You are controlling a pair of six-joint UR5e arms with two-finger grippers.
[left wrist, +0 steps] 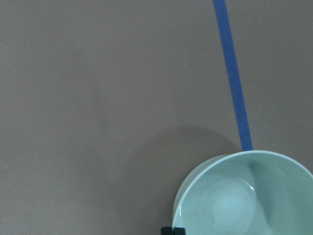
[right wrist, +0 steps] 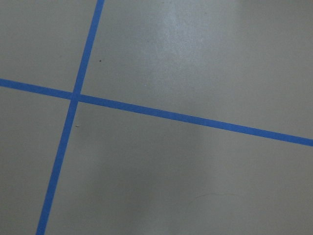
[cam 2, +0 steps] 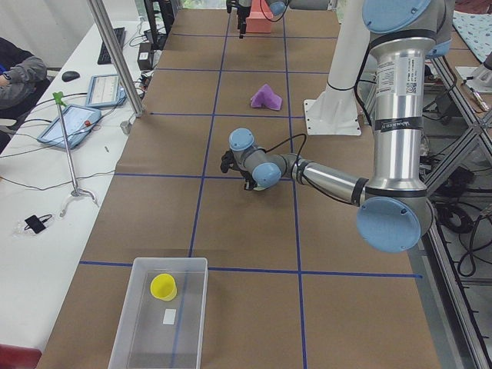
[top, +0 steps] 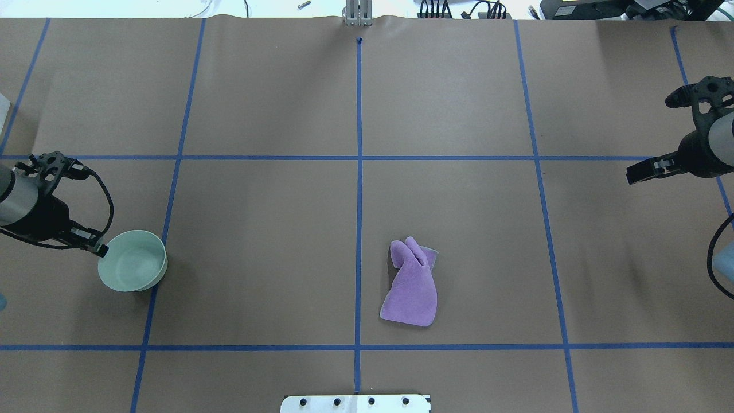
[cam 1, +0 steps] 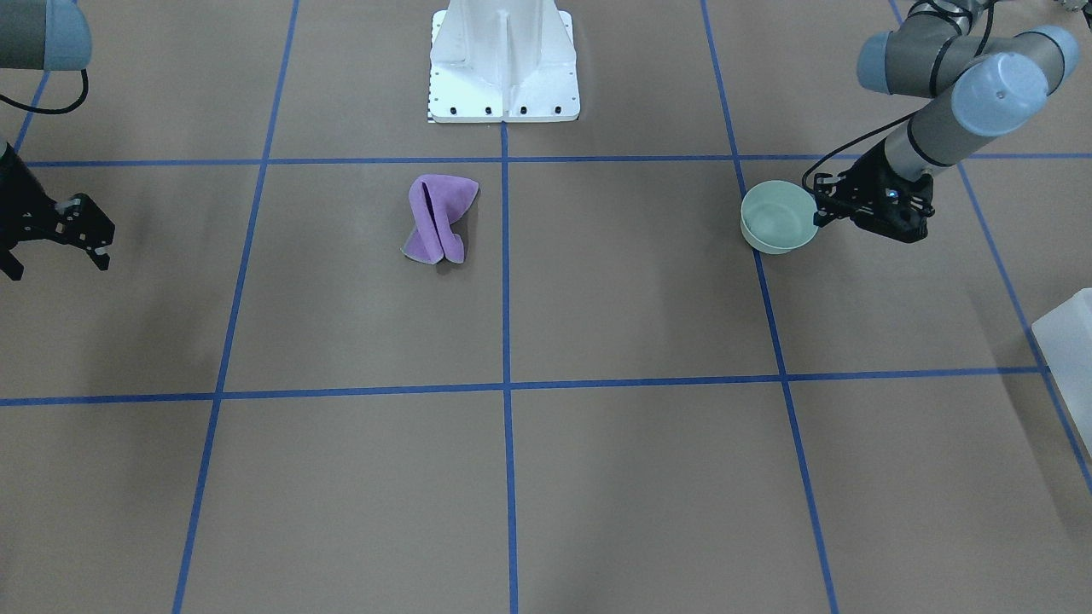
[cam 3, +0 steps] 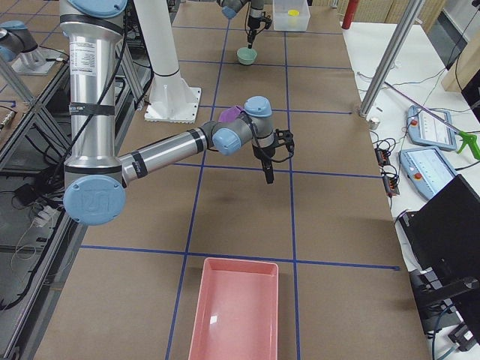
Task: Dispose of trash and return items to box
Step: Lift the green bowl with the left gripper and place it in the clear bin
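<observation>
A pale green bowl [cam 1: 778, 217] [top: 133, 268] [left wrist: 244, 196] is at my left side of the table. My left gripper [cam 1: 817, 209] [top: 100, 249] is shut on the bowl's rim; a shadow lies beside the bowl. The box [cam 2: 161, 315] is a translucent white container at the table's left end, with a yellow cup [cam 2: 163, 286] and a small white piece inside. Its corner shows in the front view [cam 1: 1071, 341]. A crumpled purple cloth [cam 1: 439, 217] [top: 412, 284] lies near the table's middle. My right gripper [cam 1: 55, 256] [top: 633, 174] hangs open and empty over bare table at the right.
A pink tray [cam 3: 236, 307] stands at the table's right end. The white bolted robot base [cam 1: 503, 60] is at the near middle edge. Blue tape lines cross the brown table. A monitor, tablets and cables lie on the side bench past the far edge.
</observation>
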